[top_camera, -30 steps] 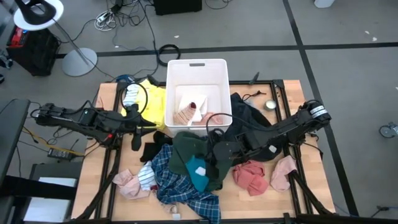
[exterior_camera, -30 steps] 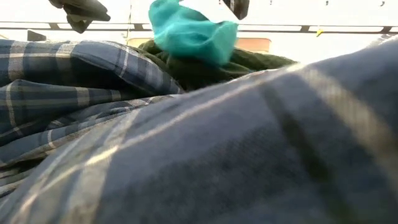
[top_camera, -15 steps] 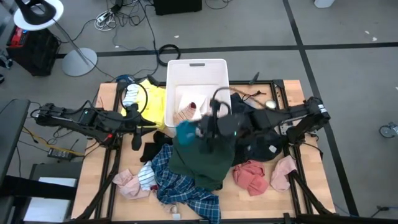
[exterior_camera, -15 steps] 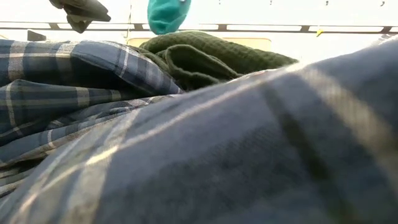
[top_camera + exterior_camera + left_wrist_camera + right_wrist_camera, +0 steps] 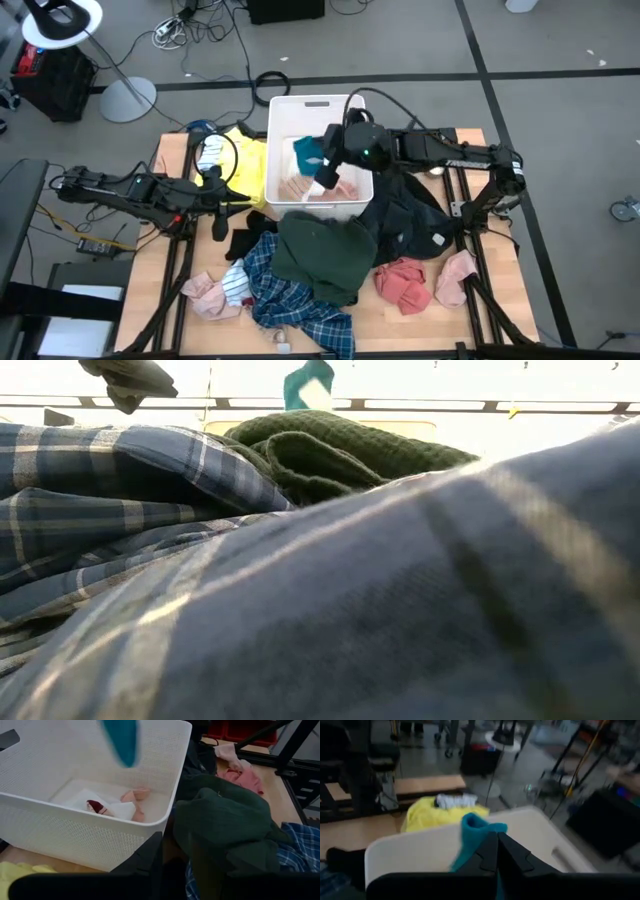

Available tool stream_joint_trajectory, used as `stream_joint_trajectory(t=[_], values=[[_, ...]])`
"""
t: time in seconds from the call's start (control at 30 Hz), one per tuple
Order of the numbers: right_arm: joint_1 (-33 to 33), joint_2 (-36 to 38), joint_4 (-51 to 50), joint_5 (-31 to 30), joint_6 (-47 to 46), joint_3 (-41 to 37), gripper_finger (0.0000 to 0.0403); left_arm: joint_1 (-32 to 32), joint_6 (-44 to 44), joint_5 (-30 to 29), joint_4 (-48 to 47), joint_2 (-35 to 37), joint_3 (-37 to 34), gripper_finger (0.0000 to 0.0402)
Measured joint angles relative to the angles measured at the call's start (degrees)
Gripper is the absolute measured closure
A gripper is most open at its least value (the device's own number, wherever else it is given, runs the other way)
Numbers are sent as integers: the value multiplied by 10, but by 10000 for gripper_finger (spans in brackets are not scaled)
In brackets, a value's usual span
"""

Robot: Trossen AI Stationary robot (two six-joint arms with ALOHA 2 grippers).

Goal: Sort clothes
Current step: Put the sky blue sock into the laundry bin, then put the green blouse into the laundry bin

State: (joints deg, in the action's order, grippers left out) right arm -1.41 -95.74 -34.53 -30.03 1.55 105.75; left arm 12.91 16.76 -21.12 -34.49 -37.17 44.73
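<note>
Right gripper (image 5: pixel 322 166), jaws clamped on a teal sock (image 5: pixel 306 152), hangs over the white basket (image 5: pixel 318 103) at upper centre holding few pieces; left gripper (image 5: pixel 219 212) waits half-open at left; most clothes (image 5: pixel 318 262) remain unsorted below.

Low cam is basically useless here: the blue plaid cotton shirt (image 5: pixel 320 610) fills nearly the whole shot and hides the table. The soft teal sock (image 5: pixel 308 387) is cut off by the top edge there, and in the left wrist view (image 5: pixel 121 740) too. In the right wrist cam it's (image 5: pixel 472 832) blurry and half behind the dark fingers.
</note>
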Motion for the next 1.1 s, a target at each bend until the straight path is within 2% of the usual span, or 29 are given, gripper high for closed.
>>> stream_joint_trajectory(t=[0.23,0.43,0.6,0.9,1.1], values=[[-28,-1,-126,61,-108,-1,376,0,0,-1,-2,0,0,303],[-29,-3,-185,68,-155,-26,345,0,0,-13,-1,0,0,303],[-18,-3,-279,73,-207,-30,323,0,3,-13,-1,0,0,303],[62,-2,-418,72,-317,-30,321,0,4,-13,-1,0,0,303],[158,-1,-477,5,-404,-30,320,0,16,-13,1,-12,0,303]])
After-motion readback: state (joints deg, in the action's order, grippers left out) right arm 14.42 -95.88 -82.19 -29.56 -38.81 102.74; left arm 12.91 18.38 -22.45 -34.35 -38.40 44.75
